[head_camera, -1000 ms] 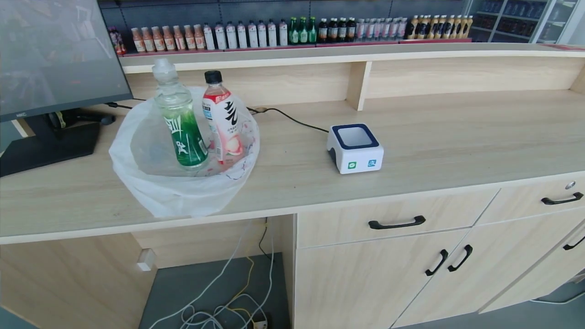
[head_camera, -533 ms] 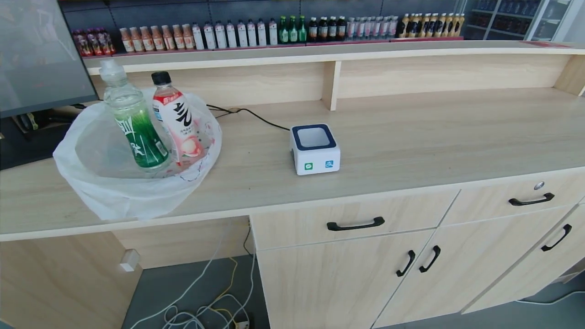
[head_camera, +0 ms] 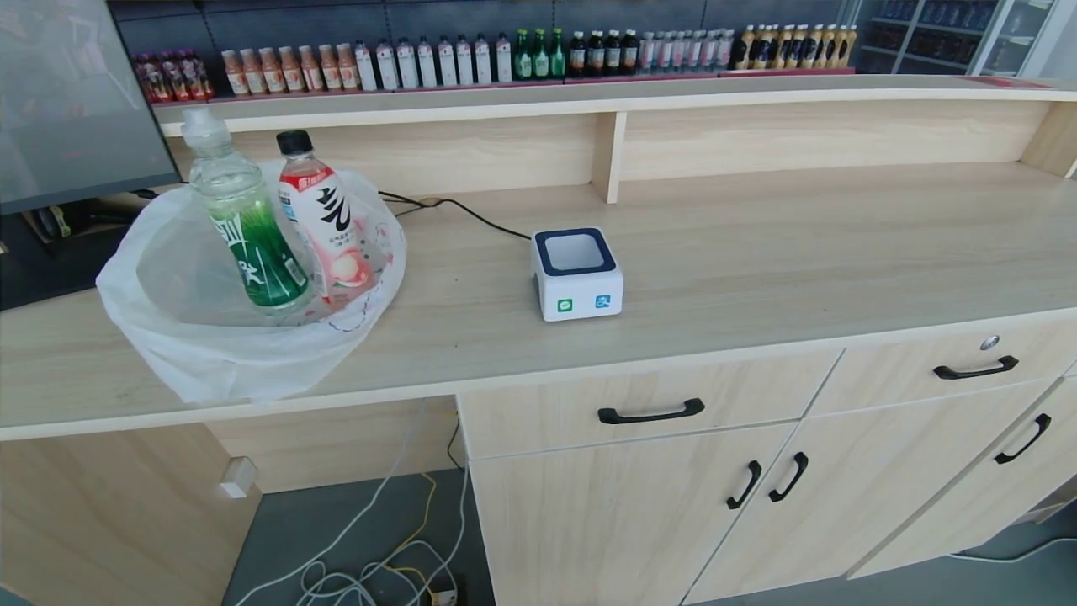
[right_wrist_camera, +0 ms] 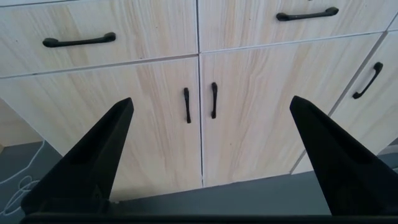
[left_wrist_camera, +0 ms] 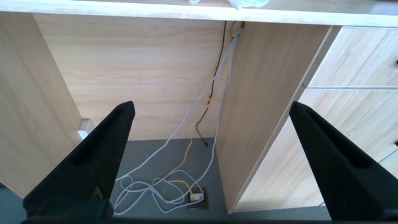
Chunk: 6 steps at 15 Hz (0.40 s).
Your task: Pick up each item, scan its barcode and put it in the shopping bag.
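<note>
Left gripper (left_wrist_camera: 211,109) and right gripper (right_wrist_camera: 211,102) hang released, empty. Risk: green bottle (head_camera: 244,227) and pink bottle (head_camera: 324,219) lean in the shopping bag (head_camera: 168,337), which could slump off the counter (head_camera: 757,252) edge.

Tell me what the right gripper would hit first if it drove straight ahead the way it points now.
Probably the double cabinet doors under the drawers: the right gripper, jaws open, points about at their paired black handles. Nothing shows in between, though depth is unclear.
</note>
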Motion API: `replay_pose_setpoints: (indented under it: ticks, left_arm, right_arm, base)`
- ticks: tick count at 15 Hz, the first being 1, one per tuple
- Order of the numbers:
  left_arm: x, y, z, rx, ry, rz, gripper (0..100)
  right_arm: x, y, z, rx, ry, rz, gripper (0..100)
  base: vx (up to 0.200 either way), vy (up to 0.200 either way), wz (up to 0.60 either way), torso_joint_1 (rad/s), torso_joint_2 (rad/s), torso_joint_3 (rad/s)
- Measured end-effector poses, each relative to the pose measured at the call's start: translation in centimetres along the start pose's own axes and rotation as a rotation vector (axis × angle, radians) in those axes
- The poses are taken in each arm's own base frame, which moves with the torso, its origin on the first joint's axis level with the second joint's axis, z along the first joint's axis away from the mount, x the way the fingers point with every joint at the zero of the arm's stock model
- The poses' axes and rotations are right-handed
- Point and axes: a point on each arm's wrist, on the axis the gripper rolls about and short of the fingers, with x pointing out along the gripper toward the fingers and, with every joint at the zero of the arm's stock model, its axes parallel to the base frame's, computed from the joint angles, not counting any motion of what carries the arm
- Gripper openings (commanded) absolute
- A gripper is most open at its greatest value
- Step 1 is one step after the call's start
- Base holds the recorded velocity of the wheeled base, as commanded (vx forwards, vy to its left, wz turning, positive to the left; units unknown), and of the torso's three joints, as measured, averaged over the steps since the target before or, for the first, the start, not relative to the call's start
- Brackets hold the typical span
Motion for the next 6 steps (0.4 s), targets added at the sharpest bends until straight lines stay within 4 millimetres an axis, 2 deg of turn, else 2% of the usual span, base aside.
replay_pose_setpoints:
  ticks: [6]
  left_arm:
    - [0.00, 0.00, 0.00, -0.002, 0.000, 0.000, 100]
  right_arm:
    - [0.00, 0.00, 0.00, -0.001, 0.000, 0.000, 100]
  base:
    - [0.000, 0.000, 0.00, 0.000, 0.00, 0.000]
